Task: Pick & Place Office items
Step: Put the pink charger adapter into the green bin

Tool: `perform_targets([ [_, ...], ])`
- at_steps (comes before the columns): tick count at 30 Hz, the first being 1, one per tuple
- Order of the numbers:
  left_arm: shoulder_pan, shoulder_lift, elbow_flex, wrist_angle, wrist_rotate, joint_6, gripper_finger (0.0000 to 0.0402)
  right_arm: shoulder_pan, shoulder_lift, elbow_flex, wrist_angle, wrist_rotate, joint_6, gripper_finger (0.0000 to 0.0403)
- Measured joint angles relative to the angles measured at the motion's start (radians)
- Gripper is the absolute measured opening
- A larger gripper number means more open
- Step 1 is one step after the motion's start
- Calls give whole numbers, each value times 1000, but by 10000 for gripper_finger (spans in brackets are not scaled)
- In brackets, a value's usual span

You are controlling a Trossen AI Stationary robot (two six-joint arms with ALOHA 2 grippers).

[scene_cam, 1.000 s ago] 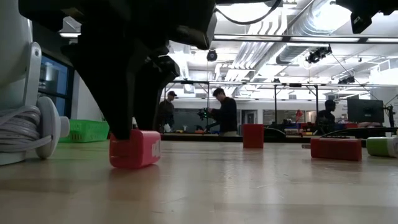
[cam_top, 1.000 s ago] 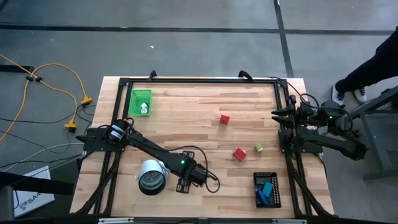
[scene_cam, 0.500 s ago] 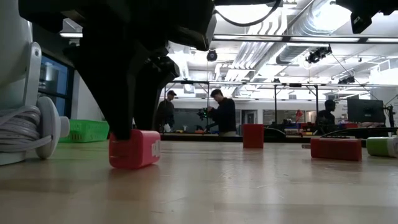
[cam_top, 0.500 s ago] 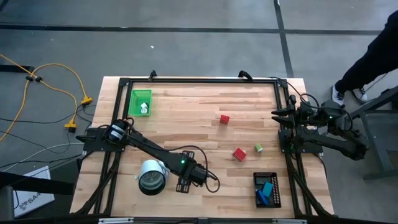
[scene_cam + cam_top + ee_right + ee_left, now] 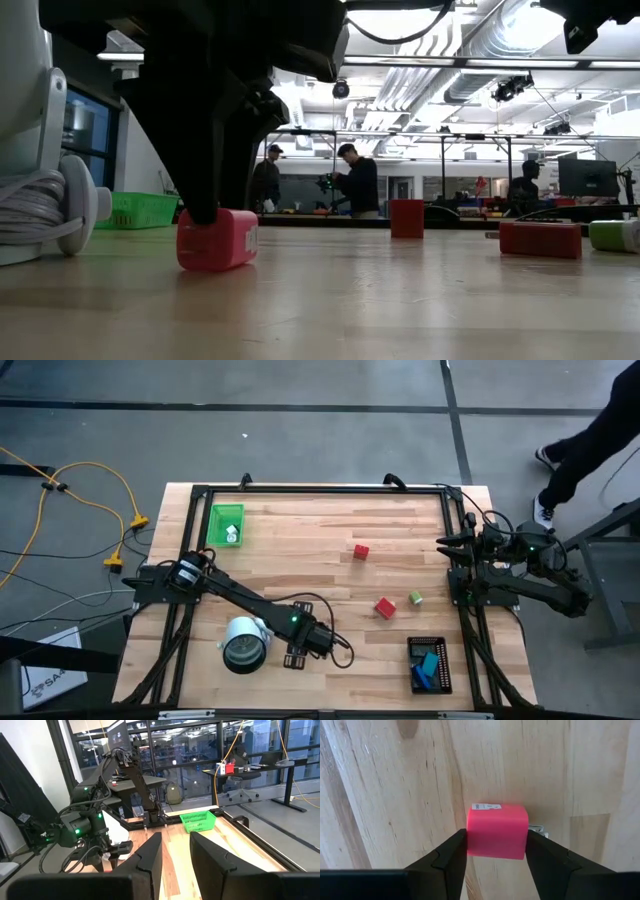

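Left wrist view first: we see the left gripper [image 5: 496,851] down at the wooden table [image 5: 395,795], its two dark fingers [image 5: 445,857] set against the opposite side faces of a small pink-red rectangular block [image 5: 497,837]. The jaws are narrowed to the block's width and appear to be touching it on both sides, so we judge it gripped, though it rests on the wood and is not lifted.

The block lies straight ahead between the fingers, its slightly longer side running across the gap from finger to finger. We read the coming move as a plain upward lift with no turn of the wrist needed.

Block appearance: smooth, matte, rounded edges, with a small white label on the far face and a bit of pale metal showing behind one corner. It looks rigid and light.

From overhead, the left gripper [image 5: 312,643] sits near the table's front edge, just beside the big white-and-grey round roll [image 5: 243,644]. The left arm is far nearer this block.

The right gripper [image 5: 175,855] waits at the right edge of the table, raised, fingers parted with nothing between them.
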Motion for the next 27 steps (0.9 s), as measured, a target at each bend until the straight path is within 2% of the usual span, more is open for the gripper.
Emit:
perform_targets([
  [18,0,0,17,-4,1,12,172,0,0,0,0,0,0,87],
  [27,16,-1,69,-46,2,43,171,0,0,0,0,0,0,87],
])
